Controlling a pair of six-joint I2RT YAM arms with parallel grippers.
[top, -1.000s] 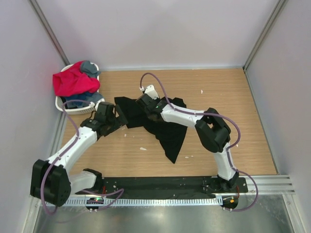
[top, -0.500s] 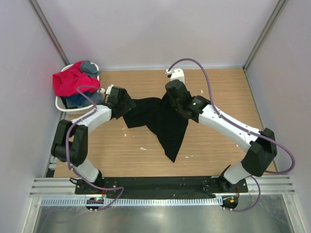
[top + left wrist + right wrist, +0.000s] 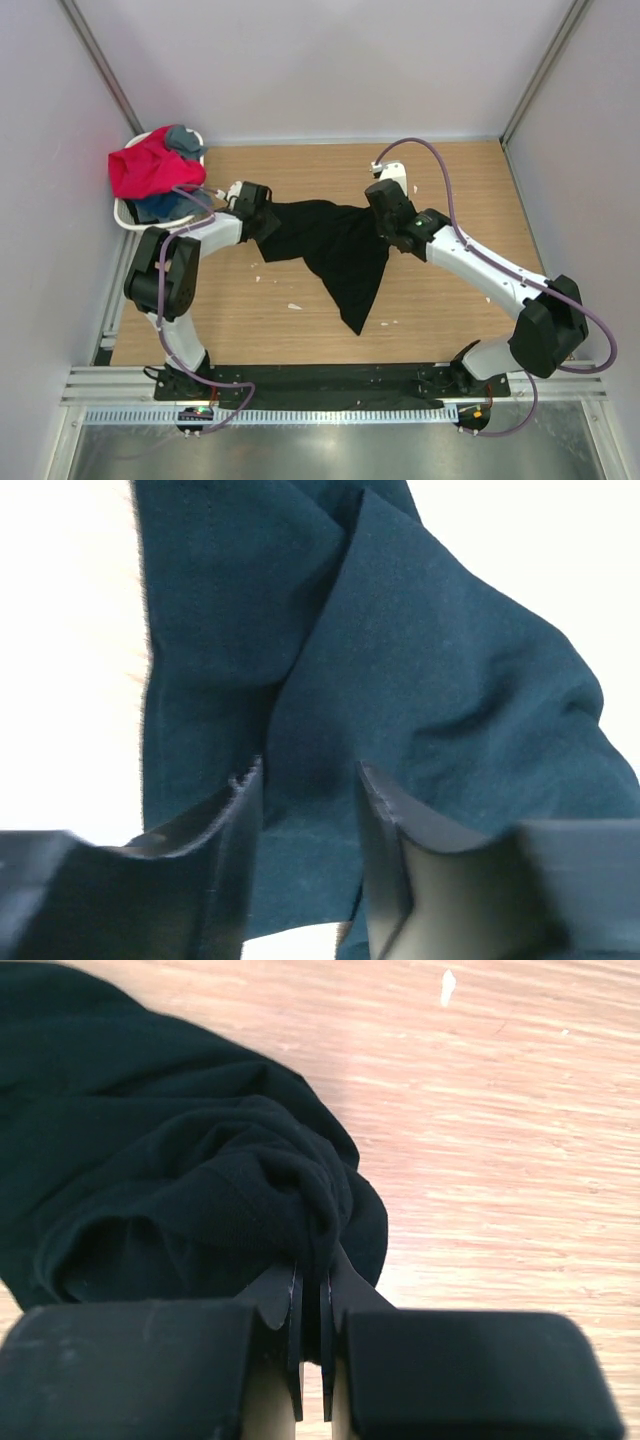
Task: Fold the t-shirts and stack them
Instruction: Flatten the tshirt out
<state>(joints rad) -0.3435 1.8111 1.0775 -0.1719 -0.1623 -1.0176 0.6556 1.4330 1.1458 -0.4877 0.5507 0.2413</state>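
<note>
Each arm, the left arm [image 3: 165, 280] and the right arm [image 3: 480, 268], has smooth white link shells between bulky black joint housings. A thin purple cable [image 3: 412, 141] trails along each. Both bases bolt to a black plate [image 3: 330, 380]. The jaws are matte black with flat inner faces.

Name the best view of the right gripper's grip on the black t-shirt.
Right wrist view: the right gripper pinches a bunched fold of the black t-shirt, close up. The top view hides that pinch under the wrist; the left wrist view misses it.

Red t-shirt [image 3: 150, 168] hides much of the basket [image 3: 124, 214]; black t-shirt [image 3: 400, 680] partly hidden by the grippers.
</note>
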